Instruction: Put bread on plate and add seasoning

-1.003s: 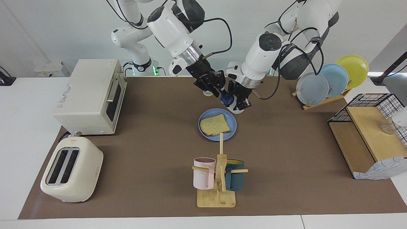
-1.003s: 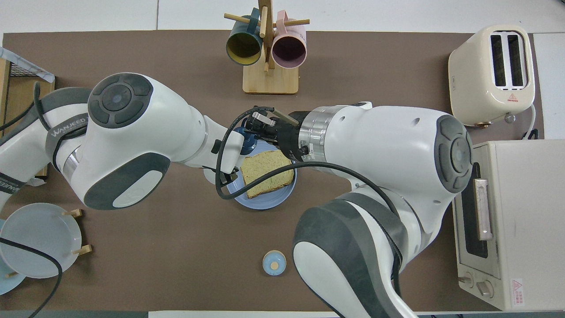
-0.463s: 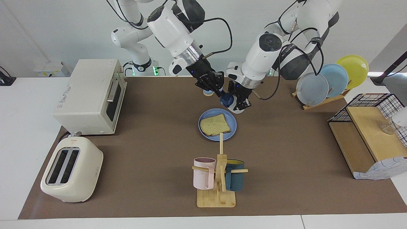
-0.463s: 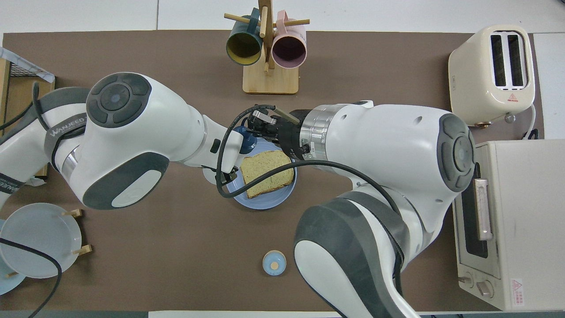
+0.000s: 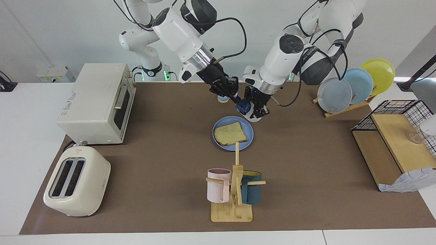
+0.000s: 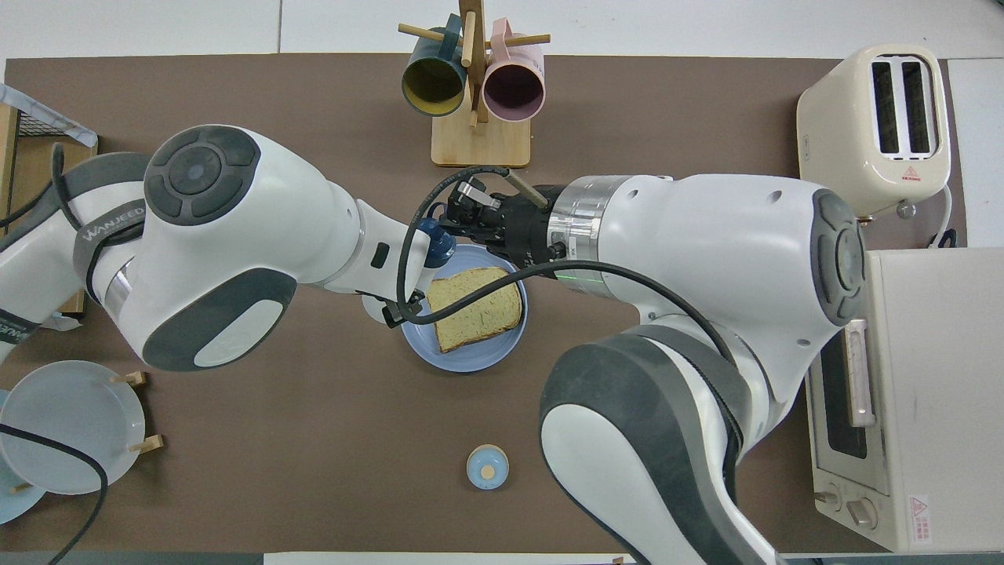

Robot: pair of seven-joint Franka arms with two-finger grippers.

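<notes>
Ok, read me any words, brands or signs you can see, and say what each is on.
"WANJEED": grey band on the white left robot arm.
Red triangular warning sign: top of the cream two-slot toaster; its wording is unreadable.
Grey lettering on the white toaster oven's top: unreadable.
Red-and-white sticker on that oven: too small.

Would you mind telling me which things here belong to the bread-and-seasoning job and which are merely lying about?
Part of the job:
- bread, lying on the plate
- seasoning bottle, held tilted by the left gripper
- right gripper, shut on the bottle's cap

Just lying about:
- toaster
- oven
- mug tree
- plate rack
- bell
</notes>
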